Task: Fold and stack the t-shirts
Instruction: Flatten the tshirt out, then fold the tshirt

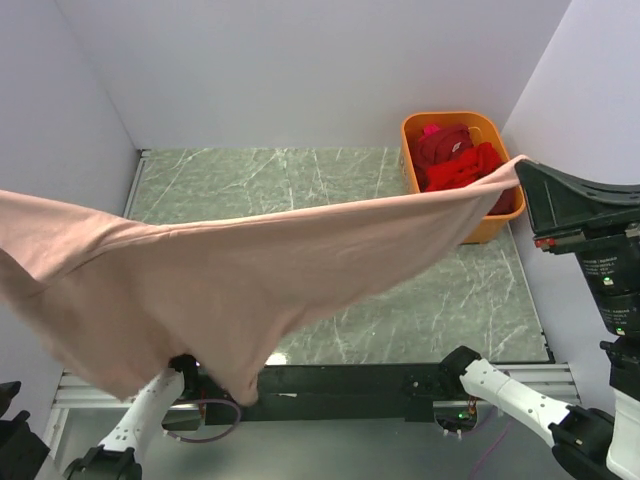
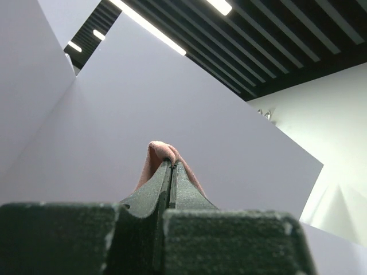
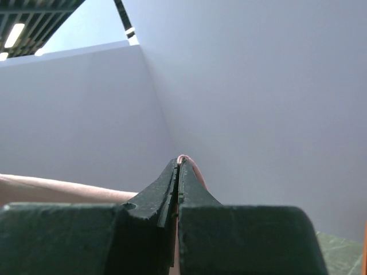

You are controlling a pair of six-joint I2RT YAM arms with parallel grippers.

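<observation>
The large salmon-pink t-shirt (image 1: 230, 280) hangs stretched in the air across the whole table. My right gripper (image 1: 524, 168) is shut on its right corner, next to the basket; in the right wrist view the gripper (image 3: 179, 161) pinches a fold of pink cloth (image 3: 192, 167). My left gripper (image 2: 171, 164) is shut on the other end of the shirt (image 2: 156, 152); it is outside the top view, past the left edge. The red t-shirt (image 1: 466, 170), the maroon one (image 1: 445, 146) and a bit of the magenta one (image 1: 432, 130) lie bunched in the basket.
The orange plastic basket (image 1: 452, 118) stands at the back right of the green marble table (image 1: 300, 180). White walls close in the back and both sides. The shirt's lowest point droops near the left arm's base (image 1: 150, 410).
</observation>
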